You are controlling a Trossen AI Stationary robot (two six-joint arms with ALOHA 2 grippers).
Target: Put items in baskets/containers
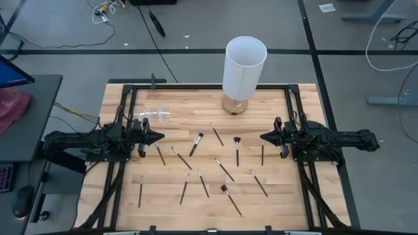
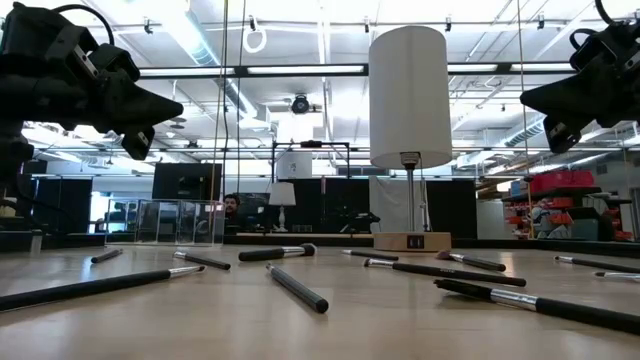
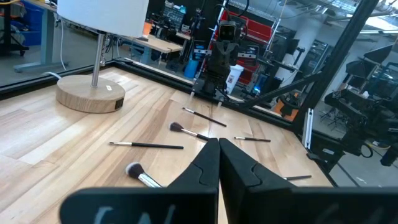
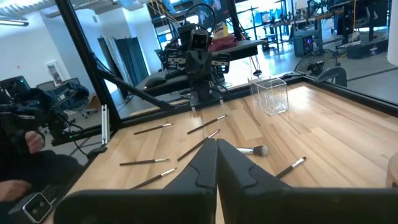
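A tall white lamp (image 1: 244, 66) on a round wood base stands at the far edge of the table (image 1: 307, 196), near the middle. It is the big thing here, and in the low view it blocks part of the room behind. A black metal frame (image 1: 291, 104) runs along the table's sides.

About 12 thin dark brushes (image 1: 196, 144) lie flat and spread out on the wood in front of the lamp. None of them touch each other. Some have small tufted tips, and one brush (image 1: 236, 150) with a tuft lies just in front of the lamp.

The clear box (image 1: 155, 115) sits to the left of the lamp, near the far edge. It is very hard to see from above because the wood shows right through it. In the right wrist view the box (image 4: 270, 94) shows better, and it holds nothing.

The left gripper (image 1: 159, 137) hangs above the table, left of the lamp and close to the box. Its fingers are pressed together and hold nothing. The right gripper (image 1: 264, 138) hangs on the other side of the lamp, well apart from the box. Its fingers are also pressed together and hold nothing.

In the low view both grippers are cut off at the picture's sides. Brushes close to that camera look blurry.
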